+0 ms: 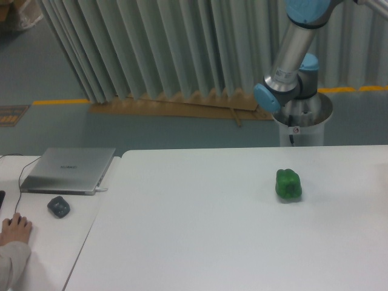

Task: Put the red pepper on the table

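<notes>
The red pepper is out of view; nothing red shows anywhere. The white table (200,242) fills the lower middle and right of the camera view. Only the arm's base and lower links (291,54) show at the back right, rising out of the top edge. The gripper is out of view to the right of the picture, so what it holds cannot be seen.
A green bell pepper (288,184) sits on the table at the right. The adjoining white desk (42,242) at the left carries a closed laptop (68,170), a dark mouse (58,207) and a person's hand (15,229). A ribbed curtain (163,42) stands behind.
</notes>
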